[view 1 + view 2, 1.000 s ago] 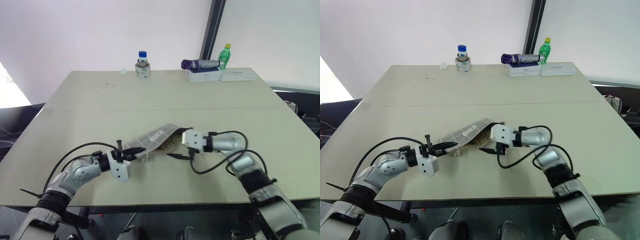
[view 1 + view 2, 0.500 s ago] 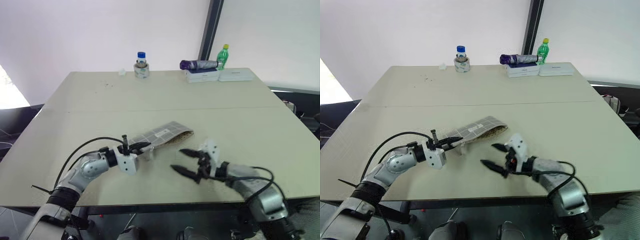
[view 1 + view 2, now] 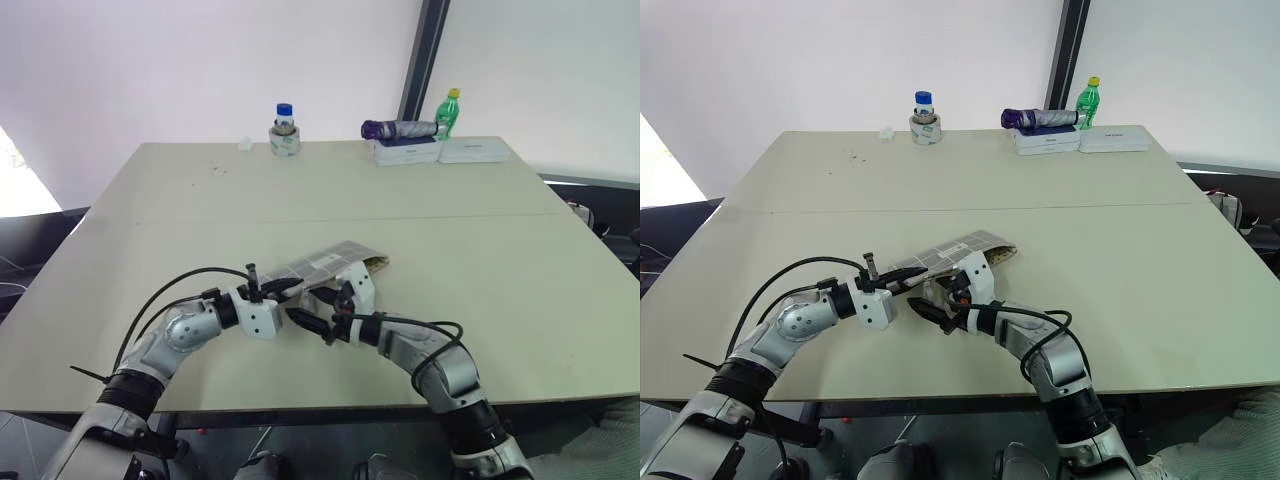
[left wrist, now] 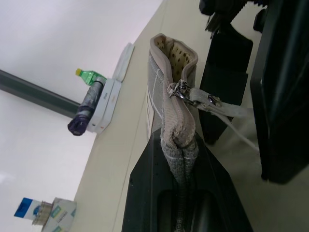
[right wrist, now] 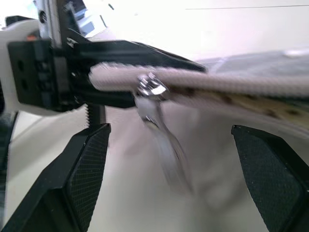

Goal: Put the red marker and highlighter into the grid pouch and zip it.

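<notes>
The grid pouch (image 3: 335,263) lies in the middle of the table, grey with white lines, its far end gaping open (image 4: 173,48). My left gripper (image 3: 283,293) is shut on the pouch's near end (image 4: 178,142) and holds it just off the table. The zipper slider (image 5: 149,88) sits right beside those fingers, and its grey pull tab (image 5: 167,147) hangs down. My right gripper (image 3: 322,305) is open, one finger (image 5: 82,179) on each side of the tab, touching nothing. The red marker and the highlighter are hidden from view.
At the table's far edge stand a jar with a blue lid (image 3: 285,130), a green bottle (image 3: 451,110) and a purple folded umbrella (image 3: 398,129) on flat white boxes (image 3: 470,151). The table's front edge (image 3: 330,408) is close under both arms.
The right gripper left the pouch's open far end, swung back toward the front edge, then came left with its wrist rolled to the zipper pull. The left gripper kept its hold.
</notes>
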Controlling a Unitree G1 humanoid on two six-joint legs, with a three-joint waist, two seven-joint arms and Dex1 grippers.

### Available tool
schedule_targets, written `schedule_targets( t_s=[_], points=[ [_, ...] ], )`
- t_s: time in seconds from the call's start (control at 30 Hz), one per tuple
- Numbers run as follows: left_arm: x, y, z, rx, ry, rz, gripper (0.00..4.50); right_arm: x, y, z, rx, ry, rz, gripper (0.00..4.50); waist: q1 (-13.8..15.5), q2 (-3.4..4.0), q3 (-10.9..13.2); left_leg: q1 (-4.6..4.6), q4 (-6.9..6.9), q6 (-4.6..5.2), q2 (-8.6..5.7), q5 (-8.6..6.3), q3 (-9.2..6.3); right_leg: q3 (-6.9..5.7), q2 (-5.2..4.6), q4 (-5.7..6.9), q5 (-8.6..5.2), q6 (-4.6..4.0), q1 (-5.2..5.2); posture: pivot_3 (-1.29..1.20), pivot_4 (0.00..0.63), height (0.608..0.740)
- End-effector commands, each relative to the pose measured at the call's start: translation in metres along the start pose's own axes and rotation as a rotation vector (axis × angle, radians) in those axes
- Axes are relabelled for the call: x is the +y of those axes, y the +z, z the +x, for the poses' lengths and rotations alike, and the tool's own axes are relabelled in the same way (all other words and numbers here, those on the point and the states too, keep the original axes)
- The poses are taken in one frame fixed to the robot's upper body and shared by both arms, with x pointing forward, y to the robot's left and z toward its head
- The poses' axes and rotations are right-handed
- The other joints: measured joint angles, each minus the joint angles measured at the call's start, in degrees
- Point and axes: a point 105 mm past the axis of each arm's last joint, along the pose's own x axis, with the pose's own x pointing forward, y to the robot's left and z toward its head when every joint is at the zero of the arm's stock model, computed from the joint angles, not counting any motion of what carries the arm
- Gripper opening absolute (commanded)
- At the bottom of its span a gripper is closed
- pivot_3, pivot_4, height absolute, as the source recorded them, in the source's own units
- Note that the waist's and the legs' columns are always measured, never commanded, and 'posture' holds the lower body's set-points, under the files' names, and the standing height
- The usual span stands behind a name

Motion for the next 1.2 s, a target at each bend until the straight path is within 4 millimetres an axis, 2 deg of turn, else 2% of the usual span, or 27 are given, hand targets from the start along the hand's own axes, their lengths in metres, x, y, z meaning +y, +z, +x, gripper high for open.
schedule_targets(
  t_s=[0.03,0.1,0.23,0.27,0.4,0.53,0.6,0.7,0.83,0.87,1.0,1.03,1.07,1.1,1.13,1.2],
  points=[
    [0.008,0.008,0.0,-0.026,0.027,0.029,0.0,0.012,0.006,0.009,-0.02,0.089,0.023,3.61,-0.05,0.0,0.0,0.0,0.0,0.0,0.0,0.0,0.0,0.0,0.0,0.0,0.0,0.0,0.0,0.0,0.15,0.74],
    [0.009,0.008,0.0,-0.023,0.034,0.024,0.0,0.009,0.004,0.01,-0.02,0.072,0.014,2.86,-0.05,0.0,0.0,0.0,0.0,0.0,0.0,0.0,0.0,0.0,0.0,0.0,0.0,0.0,0.0,0.0,0.15,0.74],
    [0.009,0.007,-0.002,-0.014,0.034,0.026,0.0,0.005,0.004,0.004,-0.028,0.06,0.033,0.71,-0.05,0.0,0.0,0.0,0.0,-0.01,0.0,0.0,0.0,0.0,0.0,0.0,0.0,0.0,-0.01,0.0,0.15,0.74],
    [0.008,0.007,-0.003,-0.012,0.032,0.027,0.0,0.003,0.003,0.0,-0.024,0.056,0.027,0.06,-0.03,0.0,0.0,0.0,0.0,-0.01,0.0,0.0,0.0,0.0,0.0,0.0,0.0,0.0,-0.01,0.0,0.15,0.74],
    [0.006,0.005,-0.004,-0.006,0.032,0.021,0.0,-0.013,0.004,-0.017,-0.005,0.014,0.009,0.06,-0.01,0.0,0.0,0.0,0.0,0.0,0.01,0.0,0.0,0.0,-0.01,0.0,0.0,0.0,-0.01,0.0,0.15,0.74],
    [0.004,0.002,-0.009,0.006,0.026,0.012,0.0,-0.049,0.006,-0.053,0.065,-0.077,-0.075,0.06,0.04,0.0,0.0,0.0,-0.01,0.01,0.01,-0.01,-0.01,0.0,-0.04,0.0,0.0,0.0,0.0,0.0,0.15,0.74],
    [0.003,0.0,-0.014,0.013,0.022,0.007,0.0,-0.068,0.015,-0.073,0.08,-0.129,-0.113,0.06,-0.02,0.0,0.0,0.0,-0.01,0.01,0.01,-0.01,-0.01,0.0,-0.05,0.0,0.0,0.0,-0.01,0.0,0.15,0.74],
    [0.001,-0.001,-0.018,0.016,0.015,0.005,0.0,-0.089,0.03,-0.091,0.075,-0.199,-0.153,0.06,-0.06,0.0,0.0,0.02,-0.05,0.01,0.02,-0.01,-0.01,0.0,-0.06,0.0,0.0,0.0,-0.03,0.0,0.15,0.74],
    [-0.001,-0.004,-0.022,0.019,0.009,-0.02,0.0,-0.139,0.049,-0.129,0.088,-0.402,-0.238,0.06,-0.22,0.01,0.01,0.02,-0.07,0.01,0.01,-0.01,0.04,0.0,-0.01,0.0,0.0,0.0,-0.05,0.0,0.15,0.74],
    [-0.001,-0.006,-0.023,0.024,0.006,-0.026,0.0,-0.144,0.049,-0.134,0.097,-0.42,-0.249,0.06,-0.09,0.01,0.01,0.02,-0.06,0.01,0.0,-0.01,0.07,0.01,-0.02,-0.01,0.0,0.0,-0.06,0.0,0.15,0.74],
    [0.008,-0.015,-0.026,0.049,0.046,-0.094,0.0,-0.13,0.044,-0.121,0.101,-0.325,-0.275,0.06,-0.11,0.01,0.01,0.02,-0.08,-0.04,0.01,0.02,0.09,0.01,-0.03,-0.02,0.0,0.01,-0.06,0.0,0.15,0.74],
    [0.01,-0.017,-0.027,0.052,0.051,-0.114,0.35,-0.127,0.042,-0.118,0.103,-0.307,-0.27,0.02,-0.1,0.01,0.01,0.02,-0.08,-0.06,0.01,0.04,0.09,0.01,-0.03,-0.01,0.0,0.01,-0.06,0.0,0.15,0.74],
    [0.01,-0.019,-0.027,0.056,0.049,-0.157,0.78,-0.122,0.04,-0.114,0.099,-0.27,-0.26,0.46,-0.1,0.01,0.01,0.02,-0.07,-0.08,0.01,0.05,0.09,0.01,-0.02,-0.01,0.0,0.01,-0.06,0.0,0.15,0.74],
    [0.012,-0.021,-0.028,0.067,0.062,-0.173,1.12,-0.117,0.04,-0.11,0.085,-0.24,-0.259,0.63,-0.11,0.0,0.01,0.02,-0.06,-0.1,0.01,0.06,0.09,0.01,-0.03,-0.01,0.0,0.01,-0.05,0.0,0.15,0.74],
    [0.014,-0.024,-0.029,0.076,0.072,-0.177,1.58,-0.114,0.04,-0.106,0.084,-0.228,-0.283,0.97,-0.11,0.01,0.01,0.02,-0.05,-0.1,0.01,0.06,0.09,0.01,-0.03,-0.01,0.0,0.01,-0.05,0.0,0.15,0.74],
    [0.015,-0.026,-0.032,0.087,0.074,-0.173,2.68,-0.111,0.041,-0.102,0.076,-0.22,-0.301,2.04,-0.13,0.01,0.01,0.02,-0.05,-0.1,0.01,0.06,0.09,0.01,-0.03,-0.01,0.0,0.01,-0.05,0.0,0.15,0.74]
  ],
)
